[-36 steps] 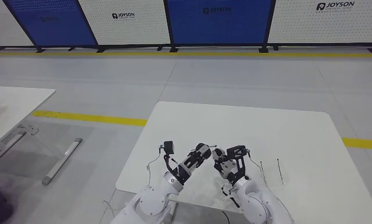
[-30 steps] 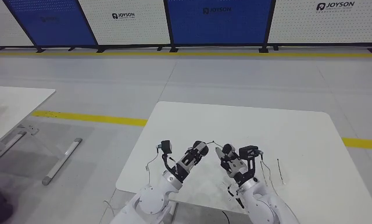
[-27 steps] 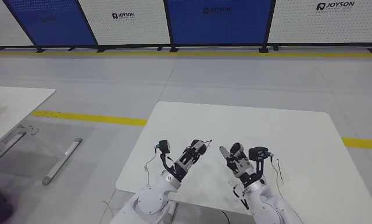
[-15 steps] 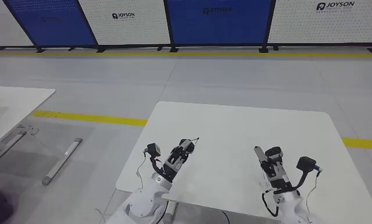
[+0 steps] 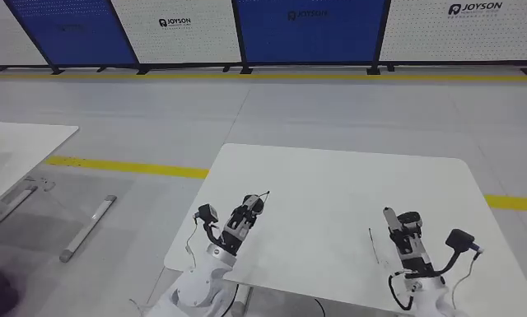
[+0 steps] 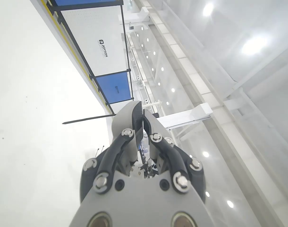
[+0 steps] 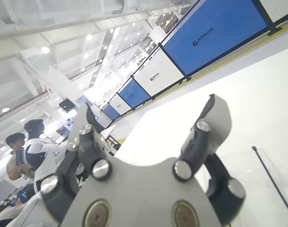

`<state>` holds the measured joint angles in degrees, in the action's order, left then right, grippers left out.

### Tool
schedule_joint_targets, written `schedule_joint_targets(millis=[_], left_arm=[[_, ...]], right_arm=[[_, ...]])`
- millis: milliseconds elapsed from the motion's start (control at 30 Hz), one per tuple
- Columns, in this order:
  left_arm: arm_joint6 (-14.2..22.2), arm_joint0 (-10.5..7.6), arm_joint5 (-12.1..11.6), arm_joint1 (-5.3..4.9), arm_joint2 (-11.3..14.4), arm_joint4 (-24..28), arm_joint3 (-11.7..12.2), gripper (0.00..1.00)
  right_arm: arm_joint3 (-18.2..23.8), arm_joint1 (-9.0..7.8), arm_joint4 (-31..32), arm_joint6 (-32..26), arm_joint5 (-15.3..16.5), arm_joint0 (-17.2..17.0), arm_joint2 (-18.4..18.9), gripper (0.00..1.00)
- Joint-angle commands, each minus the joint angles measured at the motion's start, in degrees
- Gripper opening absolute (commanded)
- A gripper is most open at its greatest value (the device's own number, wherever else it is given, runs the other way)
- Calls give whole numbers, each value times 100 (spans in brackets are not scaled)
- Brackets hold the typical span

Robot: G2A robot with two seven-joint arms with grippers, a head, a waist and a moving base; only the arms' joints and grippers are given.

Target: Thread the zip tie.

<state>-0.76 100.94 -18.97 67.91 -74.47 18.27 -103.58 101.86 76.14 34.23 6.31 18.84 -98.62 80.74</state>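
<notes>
Below everything, a broad white table (image 5: pixel 346 173), with both arms well apart along its near edge.

At the left front corner: left gripper (image 6: pixel 142 111), clenched on a black tie (image 6: pixel 87 120). Carried clear of the surface, strap nipped between the pads (image 6: pixel 137 119), tail poking out sideways, straight and thin.

At the right front: right gripper (image 7: pixel 150 109), spread wide, nothing in it, held over the table. Just beside it on the side toward the middle, flat on the surface: spare tie (image 7: pixel 269 173), long axis running near to far, head apparently at the far end.

Judging the coming move: needs tail and head brought together, so turns on the wide gap between the two grippers. Far to the left of the open jaws: the held tie, tail aimed at the table's far side and slightly inward, not at them. Much nearer the spare tie: the right arm.

In the top view: the spacing of the arms and the spare tie's lie. In the left wrist view: the pinch itself, elsewhere a mere dark whisker. Cannot tell where the held tie's head sits.
</notes>
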Motion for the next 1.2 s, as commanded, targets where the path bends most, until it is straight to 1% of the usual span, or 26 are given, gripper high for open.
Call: schedule_joint_targets(millis=[0, 67, 100, 200, 267, 300, 1167], left_arm=[[-174, -61, 71, 17, -10, 34, 36, 0], [-366, -96, 108, 38, 15, 23, 52, 0], [-513, -120, 137, 50, -1, 56, 75, 0], [-842, -170, 175, 80, -14, -1, 127, 0], [-943, -196, 184, 94, -2, -65, 152, 0], [-949, -200, 185, 96, 2, -73, 158, 0], [-949, -200, 185, 96, 2, -73, 158, 0]], right_arm=[[-29, 2, 201, 95, -127, 60, -6, 100], [-35, 11, 8, 230, -231, 97, 78, 100], [-21, 8, -166, 282, -282, 124, 208, 100], [-15, 2, -435, 468, -494, 179, 543, 100], [8, -3, -572, 442, -566, 209, 665, 100], [24, -3, -649, 417, -613, 226, 719, 100], [24, -3, -649, 417, -613, 226, 719, 100]])
